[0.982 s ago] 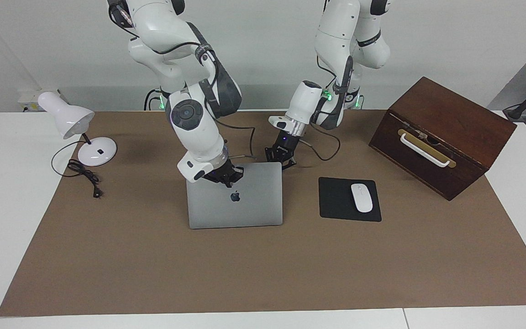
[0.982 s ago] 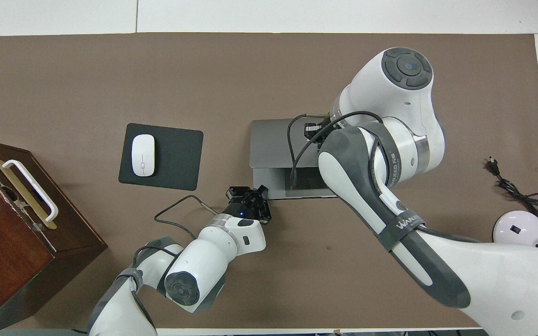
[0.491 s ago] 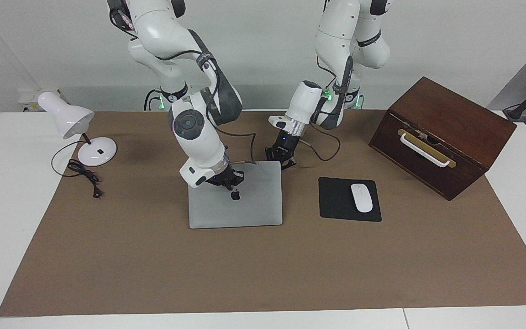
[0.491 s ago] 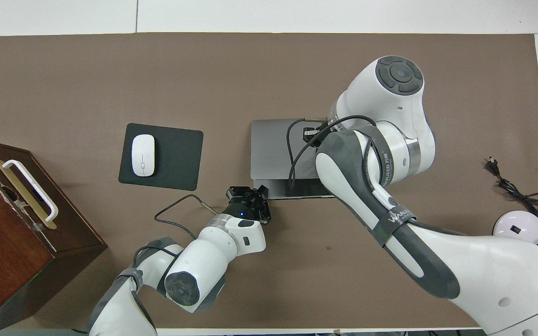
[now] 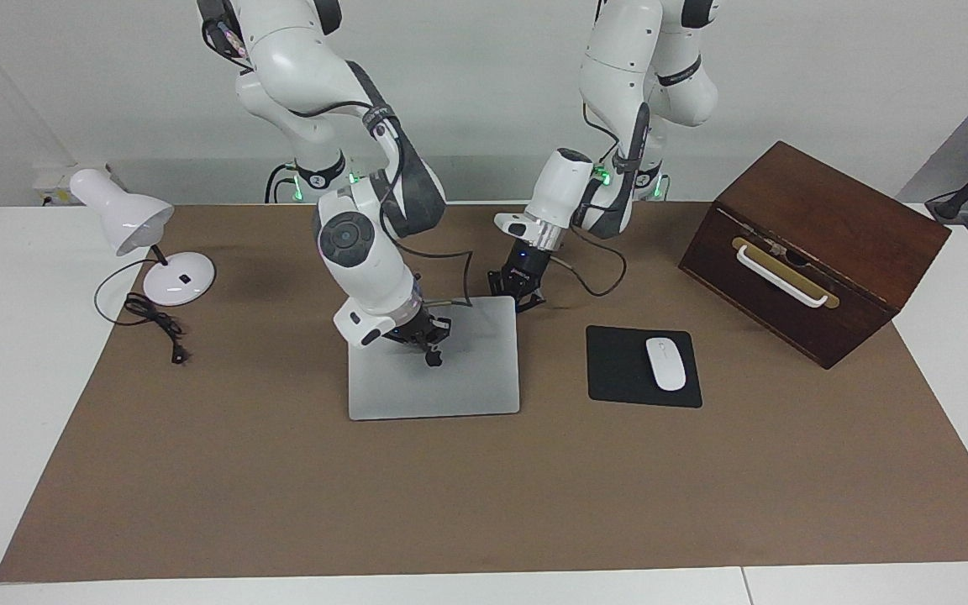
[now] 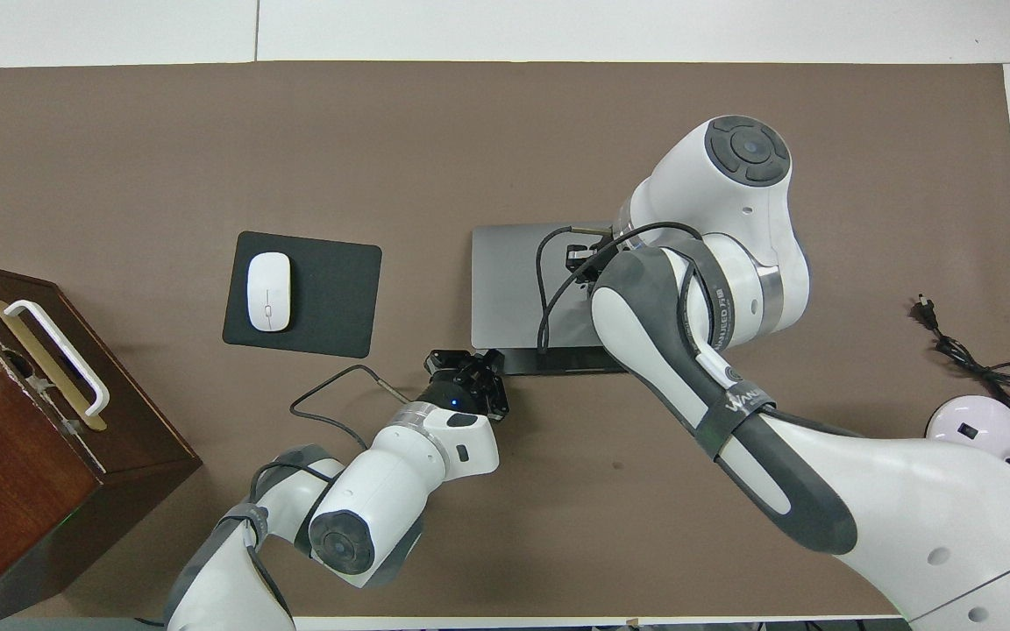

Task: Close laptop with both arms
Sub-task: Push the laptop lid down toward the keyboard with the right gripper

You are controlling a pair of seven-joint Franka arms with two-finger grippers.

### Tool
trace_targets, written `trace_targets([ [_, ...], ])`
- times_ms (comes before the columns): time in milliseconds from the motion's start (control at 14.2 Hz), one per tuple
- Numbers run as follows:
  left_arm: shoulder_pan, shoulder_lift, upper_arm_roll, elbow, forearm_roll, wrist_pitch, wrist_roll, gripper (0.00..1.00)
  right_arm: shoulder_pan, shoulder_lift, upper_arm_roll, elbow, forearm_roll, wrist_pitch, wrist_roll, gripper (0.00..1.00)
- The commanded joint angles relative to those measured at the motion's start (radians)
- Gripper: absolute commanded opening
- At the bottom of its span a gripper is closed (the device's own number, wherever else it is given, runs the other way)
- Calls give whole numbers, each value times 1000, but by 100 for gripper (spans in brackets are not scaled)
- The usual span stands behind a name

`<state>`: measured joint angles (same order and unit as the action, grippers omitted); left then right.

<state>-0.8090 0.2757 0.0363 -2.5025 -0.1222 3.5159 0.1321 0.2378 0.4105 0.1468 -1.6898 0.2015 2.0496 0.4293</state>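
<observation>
Both grippers are shut, empty: the right gripper (image 5: 427, 336) presses the thin silver-grey metal laptop (image 5: 450, 378) lid (still partly open, mid-mat), directly beneath it; the left gripper (image 5: 519, 294) sits at the lid's corner nearer the robots.

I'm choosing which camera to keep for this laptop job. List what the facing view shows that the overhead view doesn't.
Facing view only: the lid's dark logo below the right end effector, and the whole white lamp.

Overhead view only: a dark strip of the base showing at the lid's edge nearest the robots.

Both: the laptop, the left end effector at its corner, the mouse on its pad, and the wooden box.
</observation>
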Motion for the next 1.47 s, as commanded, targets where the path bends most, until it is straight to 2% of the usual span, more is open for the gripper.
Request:
trace_targets([
  [0, -12, 46, 22, -62, -11, -12, 31, 0, -12, 2, 7, -19, 30, 24, -23, 0],
  [1404, -7, 45, 24, -72, -11, -12, 72, 0, -11, 13, 7, -42, 32, 55, -20, 0],
])
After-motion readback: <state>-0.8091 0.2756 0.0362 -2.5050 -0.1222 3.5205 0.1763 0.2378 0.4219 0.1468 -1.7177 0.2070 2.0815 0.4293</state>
